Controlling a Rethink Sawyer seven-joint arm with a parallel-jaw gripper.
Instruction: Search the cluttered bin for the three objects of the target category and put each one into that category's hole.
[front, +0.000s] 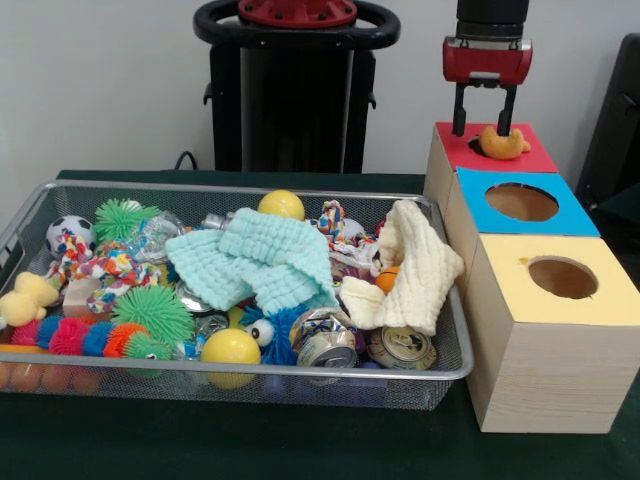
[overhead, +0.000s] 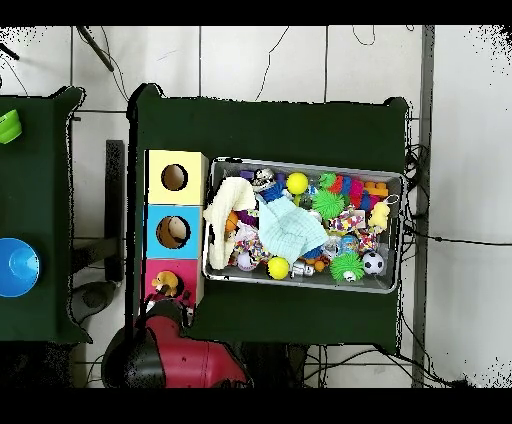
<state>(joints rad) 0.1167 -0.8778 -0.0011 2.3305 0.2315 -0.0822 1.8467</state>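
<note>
The wire mesh bin (front: 40, 196) is full of toys, cloths and cans; it also shows in the overhead view (overhead: 395, 180). My gripper (front: 484, 128) hangs over the red-topped box (front: 530, 157), fingers spread. A yellow duck (front: 503, 144) lies on the red top, at the hole, just under the fingertips; the duck hides most of the hole. In the overhead view the duck (overhead: 164, 286) sits at the red box's hole. A pale yellow toy animal (front: 24, 298) lies at the bin's left end. An orange thing (front: 388, 279) peeks from under the white cloth. No tiger shows clearly.
The blue-topped box (front: 523, 203) and the yellow-topped box (front: 560, 278) stand in a row in front of the red one. In the bin lie a light blue cloth (front: 262, 258), a white cloth (front: 412, 268), yellow balls (front: 230, 347), crushed cans (front: 325, 340) and spiky green balls (front: 152, 310).
</note>
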